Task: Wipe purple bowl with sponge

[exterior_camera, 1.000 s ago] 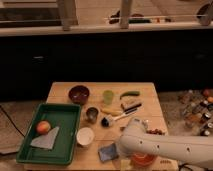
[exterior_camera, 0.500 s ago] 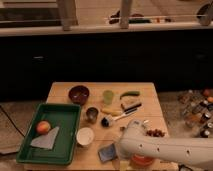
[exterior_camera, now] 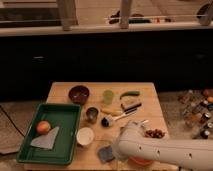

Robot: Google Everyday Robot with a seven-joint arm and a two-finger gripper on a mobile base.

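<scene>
The purple bowl (exterior_camera: pixel 78 93) is small, round and dark maroon. It stands at the table's back left. The sponge (exterior_camera: pixel 105 153) is a flat blue-grey pad lying near the table's front edge. My white arm comes in from the lower right, and my gripper (exterior_camera: pixel 117 149) is at its end, right beside the sponge on its right side. The gripper is far from the purple bowl. The arm covers most of an orange bowl (exterior_camera: pixel 140 161).
A green tray (exterior_camera: pixel 68 116) at the left holds an apple (exterior_camera: pixel 43 127) and a grey cloth (exterior_camera: pixel 45 140). A white cup (exterior_camera: pixel 85 136), metal cup (exterior_camera: pixel 92 114), green cup (exterior_camera: pixel 108 96), brush (exterior_camera: pixel 114 119) and tan block (exterior_camera: pixel 131 104) stand mid-table. Jars (exterior_camera: pixel 197 112) stand at the right.
The end of my arm has shifted slightly left and up, closer to the sponge. Nothing on the table has moved.
</scene>
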